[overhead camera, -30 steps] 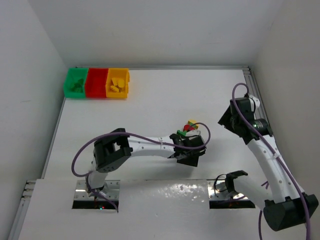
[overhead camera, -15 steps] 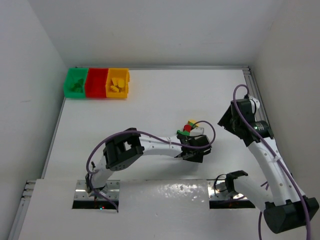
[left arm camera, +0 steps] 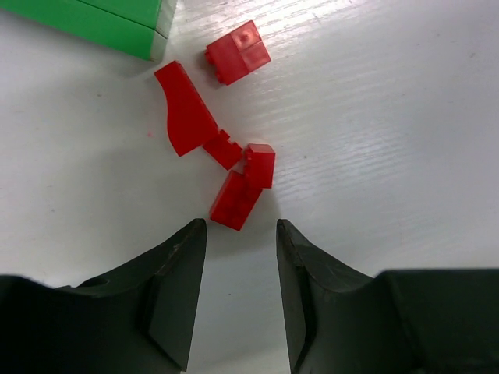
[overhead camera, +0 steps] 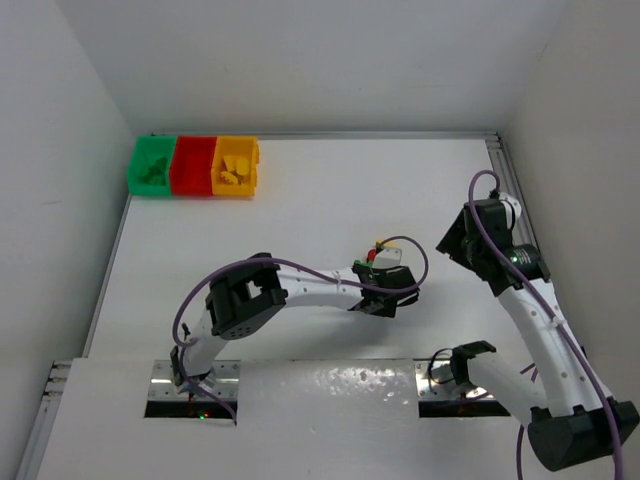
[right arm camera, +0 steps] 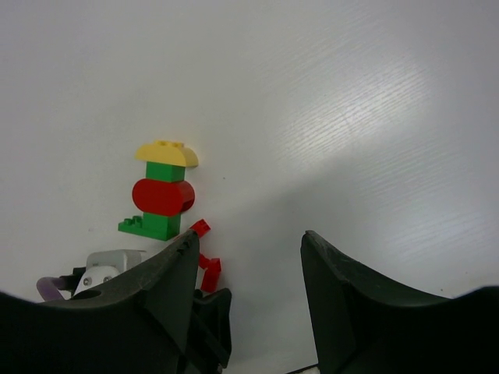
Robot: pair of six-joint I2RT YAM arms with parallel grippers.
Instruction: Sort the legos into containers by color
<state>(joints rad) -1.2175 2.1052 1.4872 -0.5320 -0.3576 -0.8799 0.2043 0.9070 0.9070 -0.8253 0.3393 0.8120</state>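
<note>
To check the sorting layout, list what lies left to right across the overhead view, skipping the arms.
Green bin → red bin → yellow bin → stacked bricks.

White table [overhead camera: 320, 195], joined bins [overhead camera: 190, 188] far left, loose red bricks [left arm camera: 187, 113], brick stack [right arm camera: 164, 196]

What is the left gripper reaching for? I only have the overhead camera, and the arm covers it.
Observer: Loose red pieces lie on the table just ahead of the left gripper. Its jaws are open with nothing between them.
Operator: Any other colour down there?
Observer: A green block shows at the upper left corner of the left wrist view, close to the red ones. Only part of it is in frame.
Operator: And the little tower?
Observer: The right wrist view shows the tower lying on its side: yellow cap, green, a round red piece, green base.
</note>
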